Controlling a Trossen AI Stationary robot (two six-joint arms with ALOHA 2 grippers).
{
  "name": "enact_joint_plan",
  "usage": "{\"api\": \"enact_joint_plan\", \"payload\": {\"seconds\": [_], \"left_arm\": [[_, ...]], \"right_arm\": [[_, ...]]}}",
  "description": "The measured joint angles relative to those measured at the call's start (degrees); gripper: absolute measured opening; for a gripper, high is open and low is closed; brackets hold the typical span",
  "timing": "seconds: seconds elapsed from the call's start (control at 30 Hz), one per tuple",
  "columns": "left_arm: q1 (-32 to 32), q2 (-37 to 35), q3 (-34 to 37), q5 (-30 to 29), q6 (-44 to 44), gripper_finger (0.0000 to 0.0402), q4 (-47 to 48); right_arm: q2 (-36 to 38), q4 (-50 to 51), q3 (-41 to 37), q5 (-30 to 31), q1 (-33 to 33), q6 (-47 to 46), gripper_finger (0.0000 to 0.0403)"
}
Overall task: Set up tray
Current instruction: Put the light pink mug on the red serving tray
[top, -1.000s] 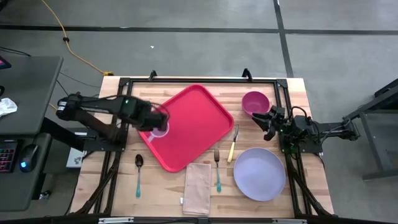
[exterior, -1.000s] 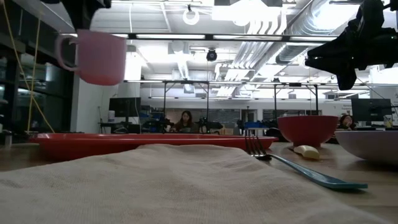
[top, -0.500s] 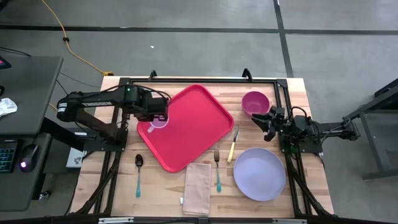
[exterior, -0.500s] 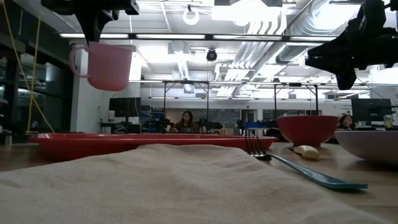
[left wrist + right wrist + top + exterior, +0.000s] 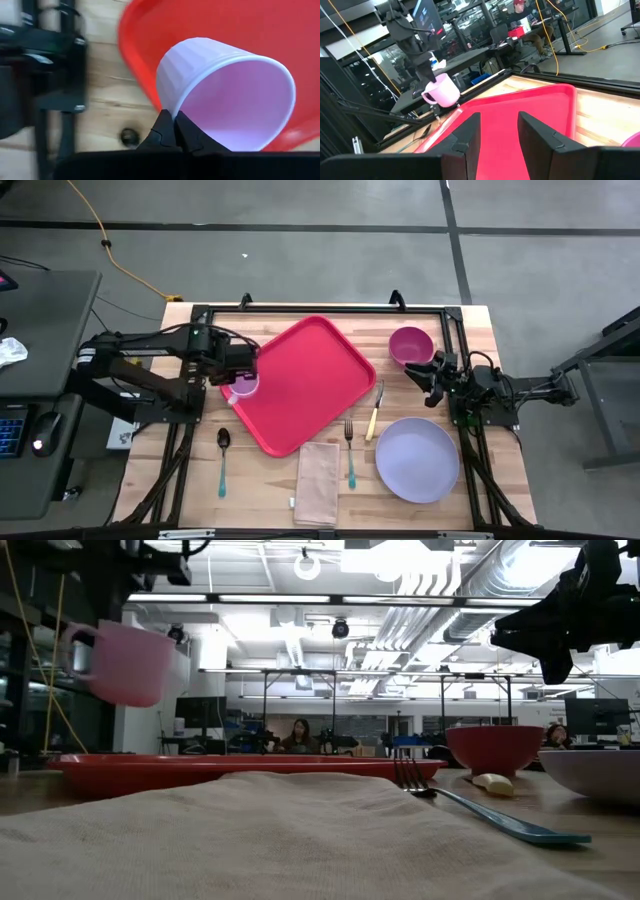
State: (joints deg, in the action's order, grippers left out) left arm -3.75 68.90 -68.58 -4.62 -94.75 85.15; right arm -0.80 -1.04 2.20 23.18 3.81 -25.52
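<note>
1. The left jaws (image 5: 172, 131) were pinched shut on the rim of a pale pink cup (image 5: 243, 385), holding it up in the air, tilted, with its handle on the outer side.
2. Seen from above, that cup hung over the left edge of the red tray (image 5: 300, 380), near the tray's left corner; from surface height it (image 5: 122, 662) floated well clear of the tray (image 5: 240, 768) below it.
3. The left arm reached in from the left side of the wooden surface (image 5: 470, 330), raised over the black frame rail.
4. The right jaws (image 5: 433, 383) stood partly apart with nothing between them, waiting above the right side of the surface, just beside a magenta bowl (image 5: 410, 345).
5. Through the right wrist camera the two dark fingers (image 5: 465, 142) showed a clear gap, pointing across the tray (image 5: 520, 112) toward the held cup (image 5: 441, 91).
6. The tray lay flat and turned at an angle in the middle of the surface, bare inside.
7. In front of the tray sat a beige napkin (image 5: 318, 470), a fork with a teal handle (image 5: 350, 452) and a knife with a cream handle (image 5: 375, 412).
8. A lavender plate (image 5: 417, 459) rested at the near right, and a teal-handled spoon (image 5: 222, 460) lay at the near left.
</note>
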Motion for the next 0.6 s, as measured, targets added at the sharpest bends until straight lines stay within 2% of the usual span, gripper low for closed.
{"api": "enact_joint_plan", "payload": {"seconds": [0.17, 0.3, 0.6], "left_arm": [[0.0, -4.66, 7.42, 0.55, -4.28, 0.001, -6.32], [0.02, -7.09, 12.3, 0.73, -8.28, 0.001, -6.95], [0.02, -10.38, 19.17, -0.1, -11.57, 0.001, -11.67]], "right_arm": [[0.02, 0.0, 0.0, 0.0, -0.01, 0.0, 0.0108], [0.01, 0.37, 0.0, -0.18, 0.0, 0.0, 0.0108], [0.0, 0.94, 0.0, -1.59, 0.0, 0.0, 0.0108]]}}
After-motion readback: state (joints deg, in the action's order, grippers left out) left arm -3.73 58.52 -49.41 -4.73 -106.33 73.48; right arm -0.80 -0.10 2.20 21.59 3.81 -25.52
